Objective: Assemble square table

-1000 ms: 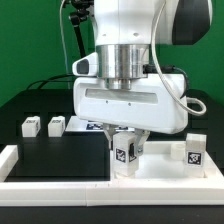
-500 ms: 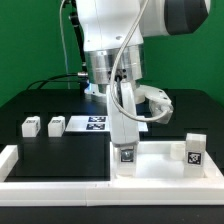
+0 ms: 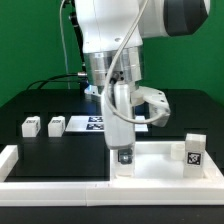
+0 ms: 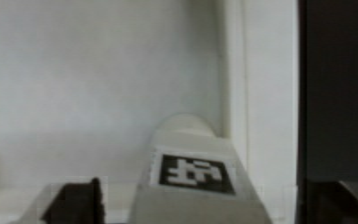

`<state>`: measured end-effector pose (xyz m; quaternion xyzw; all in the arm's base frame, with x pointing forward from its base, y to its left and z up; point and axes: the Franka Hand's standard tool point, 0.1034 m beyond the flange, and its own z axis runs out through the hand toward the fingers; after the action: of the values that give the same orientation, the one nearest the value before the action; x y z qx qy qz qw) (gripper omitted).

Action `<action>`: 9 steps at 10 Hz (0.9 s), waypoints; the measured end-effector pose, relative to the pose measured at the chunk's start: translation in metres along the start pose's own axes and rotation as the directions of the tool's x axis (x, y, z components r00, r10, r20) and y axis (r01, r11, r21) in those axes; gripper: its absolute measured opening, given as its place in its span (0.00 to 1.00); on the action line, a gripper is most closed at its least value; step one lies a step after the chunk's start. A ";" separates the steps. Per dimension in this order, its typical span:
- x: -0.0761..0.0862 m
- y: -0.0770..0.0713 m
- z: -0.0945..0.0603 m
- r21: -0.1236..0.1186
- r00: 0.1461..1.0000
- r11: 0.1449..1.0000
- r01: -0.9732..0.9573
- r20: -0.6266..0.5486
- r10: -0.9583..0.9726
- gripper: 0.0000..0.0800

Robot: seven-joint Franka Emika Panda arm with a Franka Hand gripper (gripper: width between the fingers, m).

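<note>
The square table's white slab [image 3: 160, 165] lies at the exterior view's right, its raised rim showing. One white tagged leg [image 3: 124, 157] stands upright on the slab's left corner, and the same leg [image 4: 197, 170] fills the wrist view. My gripper [image 3: 123, 150] hangs straight down over it, open, with a finger on each side of the leg. In the wrist view a dark finger [image 4: 78, 200] stands a little apart from the leg, inside my gripper [image 4: 194, 205]. A second leg [image 3: 193, 150] stands on the slab's far right. Two more legs [image 3: 30, 126] [image 3: 56, 125] rest on the black table at left.
The marker board [image 3: 95, 123] lies flat behind the gripper. A long white border rail [image 3: 50, 186] runs along the front, with a raised end at the exterior view's left [image 3: 8, 156]. Cables hang behind the arm.
The wrist has turned about an eighth of a turn since a second ago. The jaws have widened off the leg, which stays upright in the same spot on the slab.
</note>
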<state>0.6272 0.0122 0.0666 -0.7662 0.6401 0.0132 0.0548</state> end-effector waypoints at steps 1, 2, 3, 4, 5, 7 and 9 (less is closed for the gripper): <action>0.003 0.000 -0.001 0.001 0.982 0.982 0.190 -0.002 -0.190 0.77; 0.008 0.002 -0.001 0.000 0.948 0.948 0.319 -0.002 -0.319 0.80; 0.013 0.004 0.000 -0.001 0.917 0.917 0.400 -0.001 -0.400 0.80; 0.014 0.005 0.000 -0.007 0.897 0.897 0.443 -0.005 -0.443 0.81; 0.014 0.005 0.000 -0.010 0.858 0.858 0.513 -0.006 -0.513 0.81; 0.015 0.005 0.000 -0.011 0.794 0.794 0.608 -0.006 -0.608 0.81; 0.010 0.000 0.000 -0.025 0.537 0.538 0.842 -0.041 -0.842 0.81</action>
<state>0.6293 0.0021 0.0656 -0.9796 0.1944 -0.0326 0.0382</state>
